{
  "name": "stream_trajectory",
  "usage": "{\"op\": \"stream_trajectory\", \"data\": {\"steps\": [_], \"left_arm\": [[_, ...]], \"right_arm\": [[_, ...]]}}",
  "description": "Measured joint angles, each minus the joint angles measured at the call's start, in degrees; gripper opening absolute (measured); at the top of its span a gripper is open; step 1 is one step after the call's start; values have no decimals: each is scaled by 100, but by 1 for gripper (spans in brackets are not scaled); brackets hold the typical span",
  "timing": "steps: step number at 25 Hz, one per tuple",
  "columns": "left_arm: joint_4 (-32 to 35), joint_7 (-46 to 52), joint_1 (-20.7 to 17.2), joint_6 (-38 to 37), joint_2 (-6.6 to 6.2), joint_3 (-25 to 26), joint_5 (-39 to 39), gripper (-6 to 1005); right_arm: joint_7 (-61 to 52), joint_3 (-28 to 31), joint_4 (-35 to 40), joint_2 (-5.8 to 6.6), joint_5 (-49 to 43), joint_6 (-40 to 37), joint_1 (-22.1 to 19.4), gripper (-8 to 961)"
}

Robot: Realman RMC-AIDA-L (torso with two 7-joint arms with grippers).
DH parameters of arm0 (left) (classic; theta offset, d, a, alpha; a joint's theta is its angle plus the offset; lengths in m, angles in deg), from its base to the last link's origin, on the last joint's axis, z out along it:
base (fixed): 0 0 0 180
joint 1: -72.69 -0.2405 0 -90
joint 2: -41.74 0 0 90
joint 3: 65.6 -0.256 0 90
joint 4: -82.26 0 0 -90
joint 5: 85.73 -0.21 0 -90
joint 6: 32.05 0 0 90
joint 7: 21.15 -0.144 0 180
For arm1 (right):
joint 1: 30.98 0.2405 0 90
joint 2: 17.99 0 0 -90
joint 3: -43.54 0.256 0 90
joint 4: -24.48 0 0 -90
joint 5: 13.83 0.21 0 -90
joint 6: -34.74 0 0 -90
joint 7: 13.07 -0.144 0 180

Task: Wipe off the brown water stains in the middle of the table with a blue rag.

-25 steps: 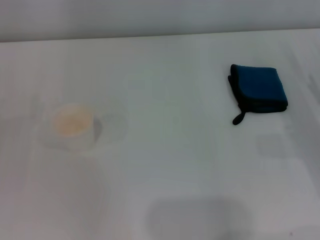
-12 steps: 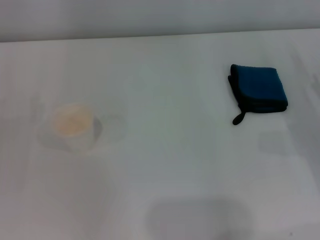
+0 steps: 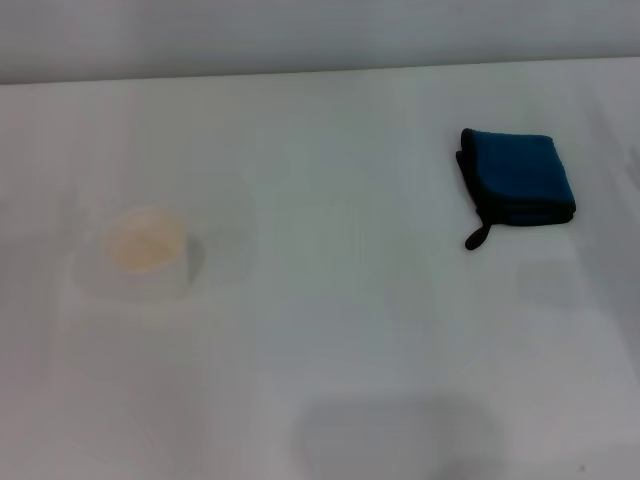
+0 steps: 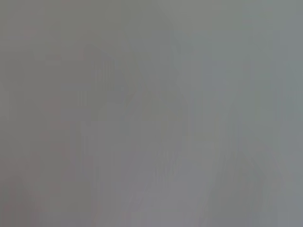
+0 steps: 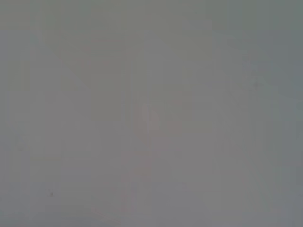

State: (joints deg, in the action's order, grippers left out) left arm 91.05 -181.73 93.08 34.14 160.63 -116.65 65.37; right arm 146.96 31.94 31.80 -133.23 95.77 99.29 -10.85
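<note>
Cup [image 3: 148, 255] holding beige liquid, blue rag [image 3: 520, 186] apart.

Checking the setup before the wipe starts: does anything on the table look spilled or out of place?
No brown spill shows in the middle of the table. A white paper cup with a beige inside stands upright on the left. The blue rag lies folded and untouched on the right. Neither tool is in view.
</note>
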Motion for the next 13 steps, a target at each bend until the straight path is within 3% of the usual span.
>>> {"op": "stream_trajectory", "data": {"steps": [13], "left_arm": [[-4, -66, -51, 48, 11, 20, 9, 872]], "right_arm": [[3, 15, 15, 1, 8, 22, 17, 876]]}}
